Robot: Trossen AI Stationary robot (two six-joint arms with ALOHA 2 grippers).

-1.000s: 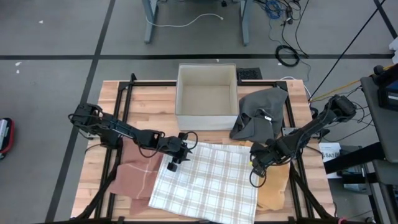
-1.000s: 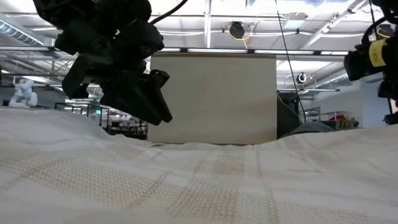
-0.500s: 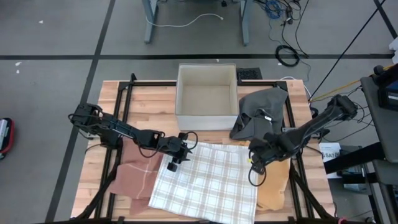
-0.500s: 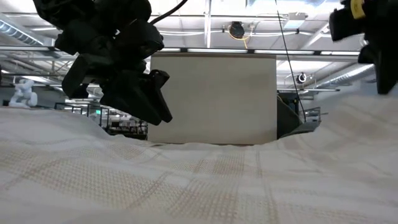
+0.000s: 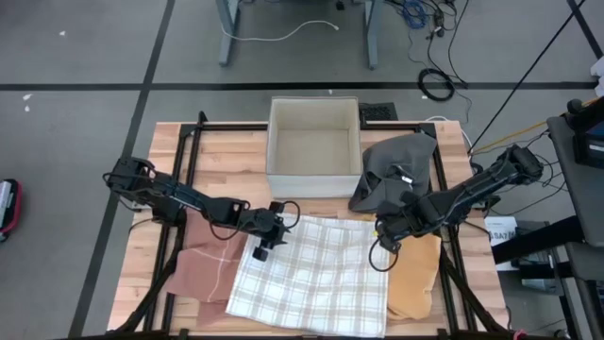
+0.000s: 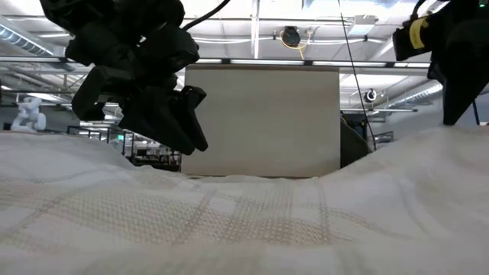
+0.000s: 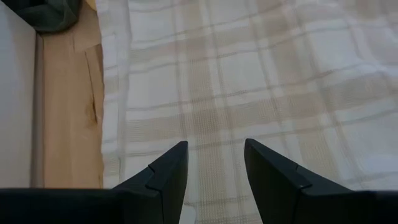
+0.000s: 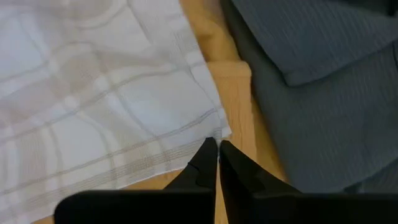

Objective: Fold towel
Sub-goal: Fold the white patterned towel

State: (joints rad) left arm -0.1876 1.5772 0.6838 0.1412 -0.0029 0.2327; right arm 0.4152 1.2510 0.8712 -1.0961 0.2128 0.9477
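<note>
Checked white cloth, the towel (image 5: pixel 316 274), lies spread flat on the near half of the wooden table (image 5: pixel 236 151), over a pink cloth (image 5: pixel 206 269) at its left edge and a yellow cloth (image 5: pixel 415 283) at its right. The left gripper (image 5: pixel 261 247) hovers over the towel's far left corner with its fingers (image 7: pixel 168 174) parted and nothing between them; plaid fabric shows through the gap in the left wrist view. The right gripper (image 5: pixel 381 229) sits at the towel's far right corner, its jaws pressed together, pinching the hem at that corner (image 8: pixel 214 134), and that side of the cloth rises in the low view. Just beyond it a grey cloth (image 5: pixel 396 170) lies crumpled on the table. Farther back, at the middle of the far edge, stands a white box (image 5: pixel 314 146), open on top.
</note>
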